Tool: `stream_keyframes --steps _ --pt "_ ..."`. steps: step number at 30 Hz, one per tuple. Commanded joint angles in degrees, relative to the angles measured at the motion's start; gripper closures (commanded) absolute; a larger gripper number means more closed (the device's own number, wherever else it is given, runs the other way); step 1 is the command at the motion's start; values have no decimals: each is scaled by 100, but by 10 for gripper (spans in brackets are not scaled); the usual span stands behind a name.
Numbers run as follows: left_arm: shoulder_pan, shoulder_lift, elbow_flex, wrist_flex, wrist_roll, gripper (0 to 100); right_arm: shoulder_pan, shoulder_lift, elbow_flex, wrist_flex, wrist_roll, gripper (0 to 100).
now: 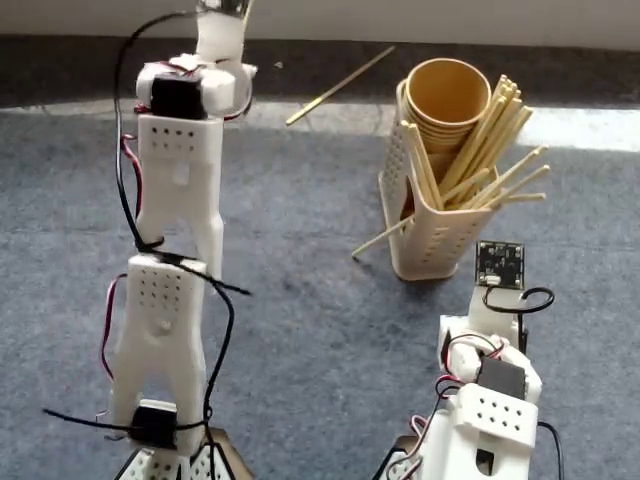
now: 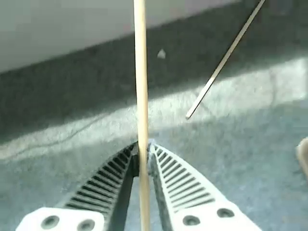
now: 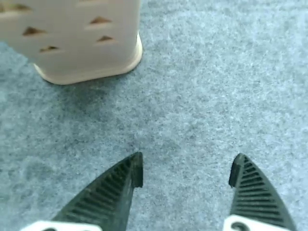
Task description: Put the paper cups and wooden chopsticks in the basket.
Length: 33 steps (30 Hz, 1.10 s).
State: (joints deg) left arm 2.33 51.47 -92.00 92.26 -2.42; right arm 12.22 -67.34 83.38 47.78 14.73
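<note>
Left claw [image 2: 143,147] pinches a chopstick [image 2: 140,72]; right claw [image 3: 185,168] gapes, empty. Cups [image 1: 447,90] and bundled sticks [image 1: 490,140] already fill the basket [image 1: 435,245]; the held chopstick and a loose stick [image 1: 340,85] remain.

The right wrist view crops the basket [image 3: 86,50].

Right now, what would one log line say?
left tool: shut on chopstick | right tool: open, empty, near basket | basket: paper cups, chopsticks inside | loose chopstick: on carpet
</note>
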Motion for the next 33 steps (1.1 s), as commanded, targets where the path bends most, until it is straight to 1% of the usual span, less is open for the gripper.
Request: stream_keyframes --steps 1,3,6,9,11,12,15,18,20,27,30,33 --pt "1341 -1842 -338 -123 519 994 -57 -84 -22 -92 26 710" --pt "2044 -2167 -338 -273 659 994 -57 -84 -22 -92 26 710" --pt "2905 -2334 -338 -870 668 993 -48 -84 -22 -92 26 710" --pt "3477 -2334 -251 -1600 659 989 -22 -84 -22 -92 26 710" --pt "3758 -2290 57 -1873 659 989 13 -84 -48 -92 18 710" --pt "3829 -2246 198 -1969 659 989 119 -92 -75 -92 0 710" --pt "3908 -2088 541 -2180 659 989 673 -92 -215 -92 -448 710" --pt "3916 -1903 541 -2189 686 989 1191 -295 -673 -4 -730 710" --pt "3916 -1789 505 -2189 686 989 1385 -629 -989 259 -914 710" --pt "3881 -1552 453 -2189 695 989 1393 -2589 -2413 1859 -958 710" --pt "3881 -1473 453 -2154 747 986 1437 -3046 -2475 1859 -941 710" --pt "3864 -1314 453 -2163 1090 925 1393 -3055 -2229 1851 -941 710"
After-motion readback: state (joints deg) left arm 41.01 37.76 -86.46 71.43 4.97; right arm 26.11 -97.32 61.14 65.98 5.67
